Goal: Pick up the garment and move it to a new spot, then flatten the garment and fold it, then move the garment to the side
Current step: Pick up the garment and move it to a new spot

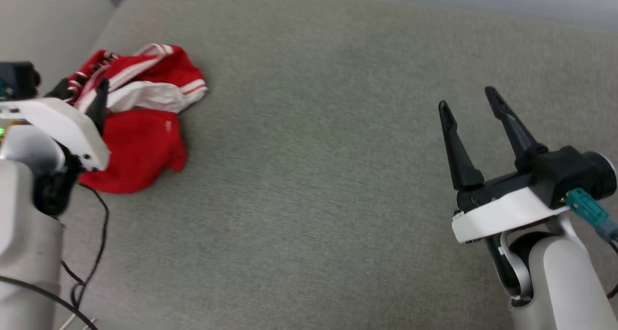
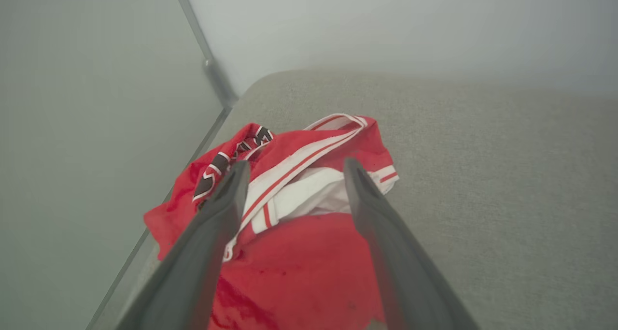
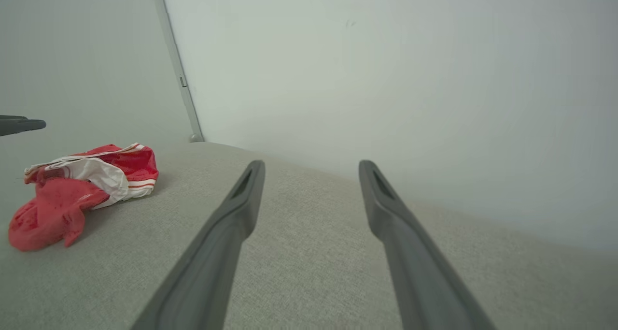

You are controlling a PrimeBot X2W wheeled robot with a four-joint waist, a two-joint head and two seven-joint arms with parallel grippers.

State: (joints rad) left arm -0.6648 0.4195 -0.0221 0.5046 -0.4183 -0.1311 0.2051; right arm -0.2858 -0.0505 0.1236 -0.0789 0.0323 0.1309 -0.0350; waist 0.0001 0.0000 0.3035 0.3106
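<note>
The garment [image 1: 140, 141] is a red jersey with white sleeve ends and striped trim, lying crumpled in a heap at the far left of the grey fabric surface [image 1: 314, 175]. In the left wrist view the garment [image 2: 299, 262] lies just beyond the fingertips, with black white-outlined lettering showing on its left fold. My left gripper [image 1: 79, 92] hovers over the heap's left part, open, with nothing between its fingers [image 2: 231, 190]. My right gripper [image 1: 470, 103] stands open far to the right over bare fabric. In the right wrist view the garment [image 3: 63, 199] lies at far left.
A pale wall [image 2: 72, 127] runs close along the surface's left edge, right beside the garment, and meets a back wall [image 3: 386, 78] at a corner strip [image 2: 212, 74]. Black cables [image 1: 91, 252] hang by my left arm at lower left.
</note>
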